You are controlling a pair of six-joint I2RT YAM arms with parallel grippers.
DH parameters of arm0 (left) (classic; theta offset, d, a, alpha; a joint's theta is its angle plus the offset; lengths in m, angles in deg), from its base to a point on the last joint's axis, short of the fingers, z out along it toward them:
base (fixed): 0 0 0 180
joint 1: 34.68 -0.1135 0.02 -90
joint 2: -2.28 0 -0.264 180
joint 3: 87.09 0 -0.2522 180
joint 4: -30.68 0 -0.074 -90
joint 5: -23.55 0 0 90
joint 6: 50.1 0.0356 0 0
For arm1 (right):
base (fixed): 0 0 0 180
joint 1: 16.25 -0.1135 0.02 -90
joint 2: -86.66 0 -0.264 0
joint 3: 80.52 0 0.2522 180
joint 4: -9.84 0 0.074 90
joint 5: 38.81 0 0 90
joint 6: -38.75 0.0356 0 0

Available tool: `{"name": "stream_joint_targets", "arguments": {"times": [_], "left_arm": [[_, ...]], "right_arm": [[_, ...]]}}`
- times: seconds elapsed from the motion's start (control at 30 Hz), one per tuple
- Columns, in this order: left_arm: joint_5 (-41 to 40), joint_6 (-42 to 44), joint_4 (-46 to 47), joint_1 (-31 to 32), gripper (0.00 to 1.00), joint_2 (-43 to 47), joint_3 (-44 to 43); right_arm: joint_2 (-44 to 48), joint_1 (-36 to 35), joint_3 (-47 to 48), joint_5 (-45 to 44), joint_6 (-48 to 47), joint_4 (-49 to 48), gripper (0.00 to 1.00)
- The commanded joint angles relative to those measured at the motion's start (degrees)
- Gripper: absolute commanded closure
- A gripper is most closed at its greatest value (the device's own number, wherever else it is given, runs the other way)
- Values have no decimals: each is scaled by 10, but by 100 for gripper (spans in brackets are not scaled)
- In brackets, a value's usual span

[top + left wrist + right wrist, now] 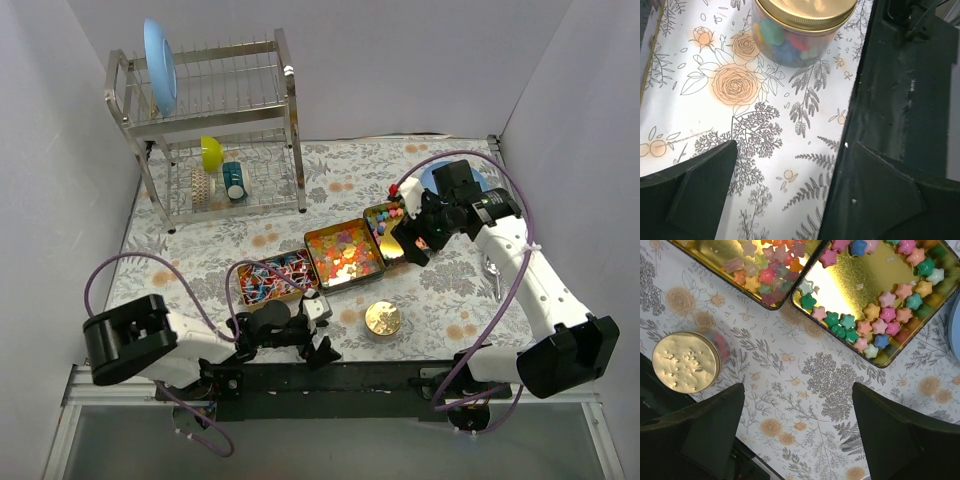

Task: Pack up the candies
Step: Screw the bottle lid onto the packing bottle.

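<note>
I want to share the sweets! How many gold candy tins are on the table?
3, in a diagonal row: the left tin nearest the left arm, the middle tin, and the right tin by the right end effector. None looks hidden.

The gold-lidded jar (802,25) is cut off by the top edge, and the candies (790,42) inside it look blurred.

White left arm (190,345), lower left, and white right arm (545,290), right, with bulky black joints, looping purple cables (130,257) and matte black wedge-shaped fingers (695,430).
</note>
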Motion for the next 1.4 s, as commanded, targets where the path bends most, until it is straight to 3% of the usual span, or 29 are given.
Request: {"name": "stream_joint_targets", "arguments": {"times": [0.0, 0.2, 0.4, 0.93, 1.17, 1.37], "left_arm": [[-34, 37, 254, 5, 2, -106, -1], [22, 44, 420, 5, 2, -281, -38], [39, 74, 492, 11, 2, -367, -85], [56, 176, 479, 18, 6, -422, -135], [40, 170, 469, 37, 6, -445, -178], [7, 156, 462, 38, 10, -446, -173]], "right_arm": [[22, 21, -15, 64, 51, -39, 6], [24, 27, -25, 68, 42, -38, 8], [42, 31, -47, 63, 38, -10, 10], [57, 21, -97, 126, -102, 78, 28], [49, -75, -146, 133, -96, 39, 30], [31, -88, -196, 141, -113, 1, 31]]}}
